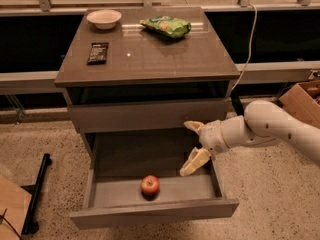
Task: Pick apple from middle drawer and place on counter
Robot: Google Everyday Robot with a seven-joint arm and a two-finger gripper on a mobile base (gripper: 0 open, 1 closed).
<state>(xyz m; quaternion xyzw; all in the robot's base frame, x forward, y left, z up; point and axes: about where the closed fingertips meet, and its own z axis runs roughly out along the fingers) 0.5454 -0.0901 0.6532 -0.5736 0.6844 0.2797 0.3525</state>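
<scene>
The small red apple point(150, 185) lies on the floor of the pulled-out middle drawer point(155, 215), near its front wall. My gripper point(193, 145) is open, its two pale fingers spread one above the other, over the drawer's right side. It is to the right of the apple and a little above it, not touching it. The counter point(160, 54) is the glossy dark top of the cabinet, above the drawer.
On the counter are a white bowl point(104, 18) at the back left, a green snack bag point(166, 26) at the back, and a dark flat bar point(98, 52) on the left. A cardboard box point(302, 96) stands at the right. A black stand point(37, 194) lies on the floor at the left.
</scene>
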